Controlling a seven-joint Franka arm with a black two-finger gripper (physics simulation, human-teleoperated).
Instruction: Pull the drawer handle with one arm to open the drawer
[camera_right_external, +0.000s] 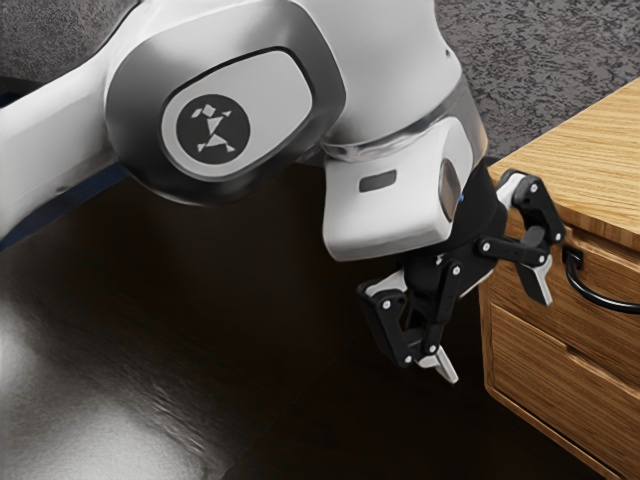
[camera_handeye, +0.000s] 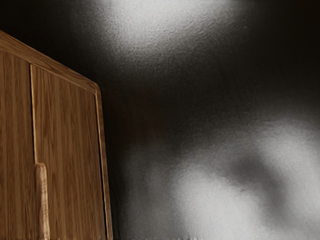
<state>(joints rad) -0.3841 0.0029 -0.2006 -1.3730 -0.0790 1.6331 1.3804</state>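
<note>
Across a dark, glossy tabletop (camera_right_external: 150, 380), streaked with pale reflections, a white seven-joint robot arm (camera_right_external: 230, 110) reaches from the exterior view's upper left toward a light-brown wooden drawer cabinet (camera_right_external: 590, 160) at that view's right edge. The cabinet stands on the table, with two drawer fronts showing one above the other. The upper wooden drawer front (camera_right_external: 600, 325) carries the handle; whether this drawer is pulled out at all cannot be told. The black two-finger gripper (camera_right_external: 495, 330) hangs at the cabinet's near corner with its jaws spread wide and nothing held between them. One finger stands against the upper drawer front, while the other points down over the table, clear of the wood. The curved black metal drawer handle (camera_right_external: 598, 292) sits just beside the upper finger, on its far side, outside the jaws. From the wrist view, grained wooden cabinet panels (camera_handeye: 65, 150) rise beside the hand, with the table beyond them.
</note>
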